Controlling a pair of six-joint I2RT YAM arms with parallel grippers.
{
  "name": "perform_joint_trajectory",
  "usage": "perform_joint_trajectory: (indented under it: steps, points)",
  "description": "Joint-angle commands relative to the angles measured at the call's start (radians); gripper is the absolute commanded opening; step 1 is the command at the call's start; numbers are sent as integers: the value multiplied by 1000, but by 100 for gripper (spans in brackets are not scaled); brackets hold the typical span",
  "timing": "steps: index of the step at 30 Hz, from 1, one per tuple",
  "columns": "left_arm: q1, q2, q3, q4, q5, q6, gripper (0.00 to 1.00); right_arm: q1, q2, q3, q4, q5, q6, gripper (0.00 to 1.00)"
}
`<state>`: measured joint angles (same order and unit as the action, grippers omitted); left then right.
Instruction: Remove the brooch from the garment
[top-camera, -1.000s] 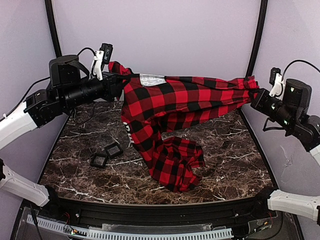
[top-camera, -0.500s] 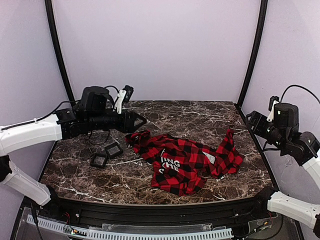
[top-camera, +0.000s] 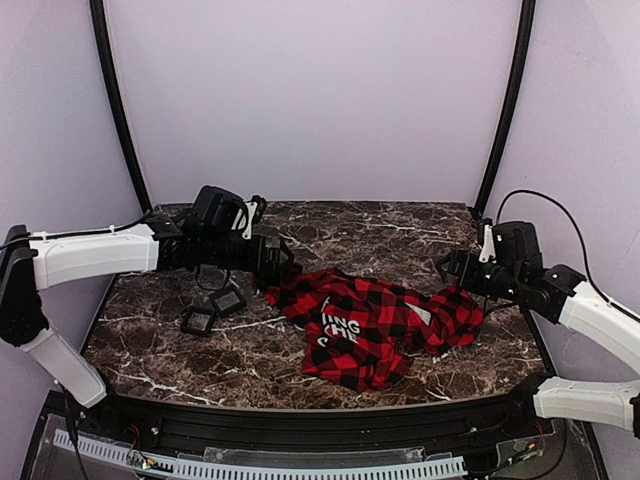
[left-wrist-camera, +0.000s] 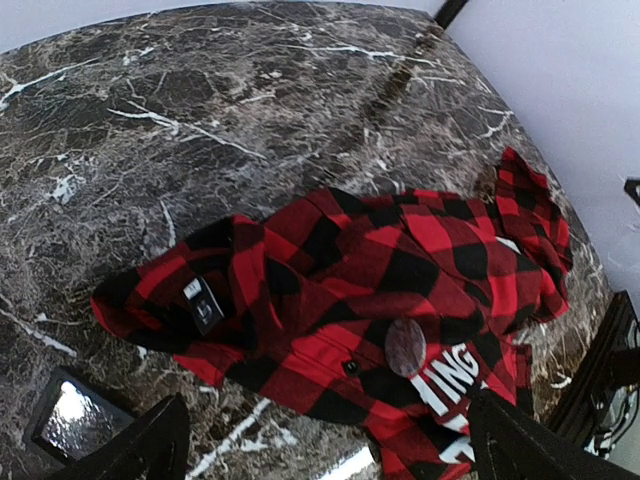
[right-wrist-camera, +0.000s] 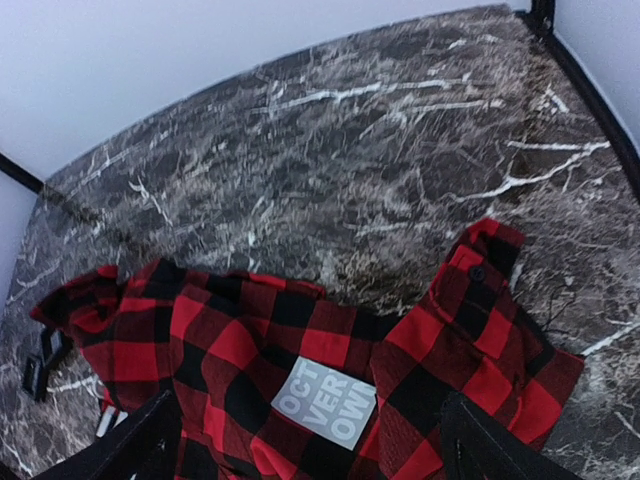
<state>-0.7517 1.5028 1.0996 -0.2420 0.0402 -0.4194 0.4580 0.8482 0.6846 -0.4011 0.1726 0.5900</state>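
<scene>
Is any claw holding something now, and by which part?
Nothing is held: the left claw and the right claw both stand open over the garment.

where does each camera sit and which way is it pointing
top external: above and behind the bases, looking down on the table and garment; left arm, right arm show.
left wrist: over the garment's left end, looking down at the brooch; left fingers at bottom corners.
right wrist: over its right end, looking down; right fingers at bottom corners.
shared: the garment.
</scene>
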Motion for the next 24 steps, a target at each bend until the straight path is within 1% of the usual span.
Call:
perform_joint_trajectory:
  steps: [1, 3, 7, 11, 16, 17, 18, 19, 20, 21, 22, 23, 24]
  points:
    - [59, 137, 111, 26, 13, -2, 99, 12, 90, -74, 171, -145, 33, 85]
    - [62, 218, 188, 0, -15, 28, 99, 21, 142, -102, 224, -180, 37, 83]
    - [64, 355, 315, -71, -97, 70, 99, 41, 258, -115, 276, -222, 15, 78]
    - [66, 437, 367, -74, -79, 79, 97, 69, 353, -109, 319, -275, -22, 76]
    - [66, 497, 394, -92, -83, 68, 84, 106, 447, -91, 341, -285, -47, 69]
    - [66, 499, 392, -93, -90, 67, 83, 110, 462, -90, 347, -285, -50, 68]
    - [66, 504, 386, -91, -92, 65, 80, 114, 477, -90, 353, -285, -55, 66]
    - [67, 506, 382, -88, -90, 65, 72, 116, 492, -88, 355, -287, -61, 63]
    - [66, 508, 377, -87, -88, 65, 68, 120, 506, -82, 352, -288, -68, 55]
    - [66, 509, 372, -86, -88, 64, 54, 123, 516, -72, 344, -288, -76, 42]
    - [67, 506, 365, -87, -89, 63, 46, 129, 523, -58, 333, -290, -85, 29]
    - [67, 504, 360, -89, -97, 60, 30, 138, 525, -46, 318, -290, -95, 18]
    - [66, 494, 346, -89, -102, 55, 24, 148, 516, -37, 304, -289, -104, 8]
